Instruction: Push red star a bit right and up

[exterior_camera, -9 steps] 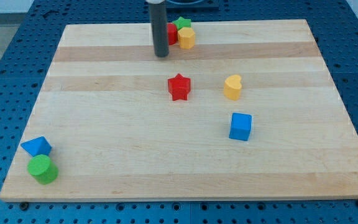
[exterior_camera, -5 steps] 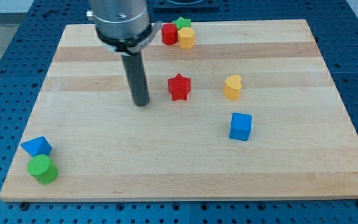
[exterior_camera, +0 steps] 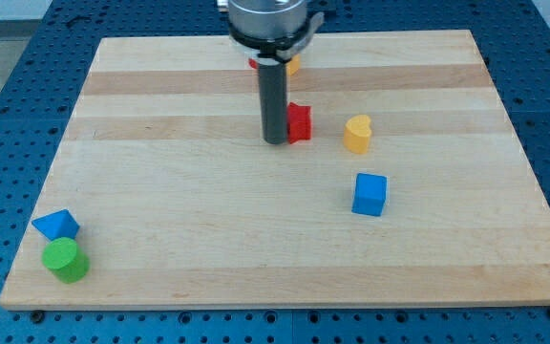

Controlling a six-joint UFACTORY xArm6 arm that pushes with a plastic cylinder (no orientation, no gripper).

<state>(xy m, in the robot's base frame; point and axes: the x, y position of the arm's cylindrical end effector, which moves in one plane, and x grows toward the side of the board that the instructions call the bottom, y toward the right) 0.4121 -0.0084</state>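
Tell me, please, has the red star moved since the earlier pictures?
Yes. The red star has shifted toward the view's right and slightly up, closer to the yellow heart, with my tip against it.

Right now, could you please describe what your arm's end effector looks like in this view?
A straight dark grey cylindrical rod ending at my tip, hanging from a wider silver-grey metal collar with a black band beneath it. No cables or markings are visible.

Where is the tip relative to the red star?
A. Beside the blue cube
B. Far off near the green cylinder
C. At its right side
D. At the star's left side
D: my tip sits right at the left side of the red star.
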